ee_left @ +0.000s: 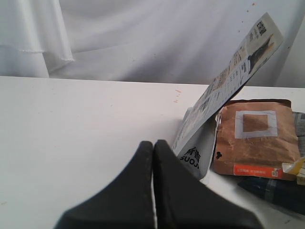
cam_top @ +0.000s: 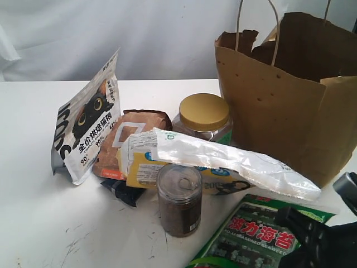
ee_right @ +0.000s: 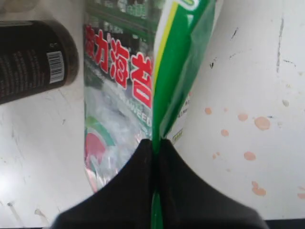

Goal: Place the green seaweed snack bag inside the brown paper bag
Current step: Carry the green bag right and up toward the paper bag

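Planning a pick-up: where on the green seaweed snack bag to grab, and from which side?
Grip the green seaweed snack bag by its side edge, from the bare-table side, away from the dark jar. It is flat, so only an edge fits the jaws; the right gripper pinches there.

Paper bag [cam_top: 279,111] back right, jar [cam_top: 203,117] just left, seaweed bag [cam_top: 252,237] in front, tin [cam_top: 178,201] left of it

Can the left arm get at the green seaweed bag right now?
Probably not: the cat pouch, the brown pouch and the dark jar stand between, and the right tool is shut on the green seaweed snack bag.
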Tool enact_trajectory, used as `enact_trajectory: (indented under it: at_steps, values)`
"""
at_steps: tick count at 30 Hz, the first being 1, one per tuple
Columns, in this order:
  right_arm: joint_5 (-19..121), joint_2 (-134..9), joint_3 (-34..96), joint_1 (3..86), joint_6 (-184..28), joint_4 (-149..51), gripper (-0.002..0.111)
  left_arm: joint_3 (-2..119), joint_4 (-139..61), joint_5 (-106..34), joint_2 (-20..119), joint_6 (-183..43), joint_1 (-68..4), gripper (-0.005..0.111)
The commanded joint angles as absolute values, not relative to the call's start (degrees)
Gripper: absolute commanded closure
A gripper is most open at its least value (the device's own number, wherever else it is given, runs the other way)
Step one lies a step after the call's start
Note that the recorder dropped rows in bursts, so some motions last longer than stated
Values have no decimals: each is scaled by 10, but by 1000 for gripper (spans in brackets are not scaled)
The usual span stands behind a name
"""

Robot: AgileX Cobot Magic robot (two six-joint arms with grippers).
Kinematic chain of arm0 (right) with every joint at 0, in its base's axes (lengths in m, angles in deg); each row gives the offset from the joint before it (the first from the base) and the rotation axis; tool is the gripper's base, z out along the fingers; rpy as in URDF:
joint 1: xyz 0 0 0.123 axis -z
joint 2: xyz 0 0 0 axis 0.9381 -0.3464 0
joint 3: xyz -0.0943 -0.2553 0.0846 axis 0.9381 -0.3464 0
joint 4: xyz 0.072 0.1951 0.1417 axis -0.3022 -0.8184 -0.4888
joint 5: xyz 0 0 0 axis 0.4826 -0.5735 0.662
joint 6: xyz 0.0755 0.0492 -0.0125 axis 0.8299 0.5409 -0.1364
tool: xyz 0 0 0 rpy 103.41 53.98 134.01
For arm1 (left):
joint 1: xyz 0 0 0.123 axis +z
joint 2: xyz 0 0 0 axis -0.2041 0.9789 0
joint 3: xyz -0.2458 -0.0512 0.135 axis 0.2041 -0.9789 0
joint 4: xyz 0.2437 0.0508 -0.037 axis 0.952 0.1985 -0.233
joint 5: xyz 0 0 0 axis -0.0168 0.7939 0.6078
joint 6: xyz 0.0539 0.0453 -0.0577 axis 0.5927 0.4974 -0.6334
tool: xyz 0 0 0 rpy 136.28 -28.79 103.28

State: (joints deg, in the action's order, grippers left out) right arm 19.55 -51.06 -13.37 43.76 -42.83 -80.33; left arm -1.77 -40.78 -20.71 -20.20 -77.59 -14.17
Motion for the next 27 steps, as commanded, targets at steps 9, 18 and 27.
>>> enact_trajectory:
  at_steps: [9,18,27]
  values:
    - [59,-298,-131,436,-156,-566,108,-20,-411,-206,-205,-778,-140,107]
    - [5,-213,-108,436,-52,-462,108,-20,-411,-206,-205,-778,-140,107]
    - [-166,-208,88,436,-86,-297,108,-20,-411,-206,-205,-778,-140,107]
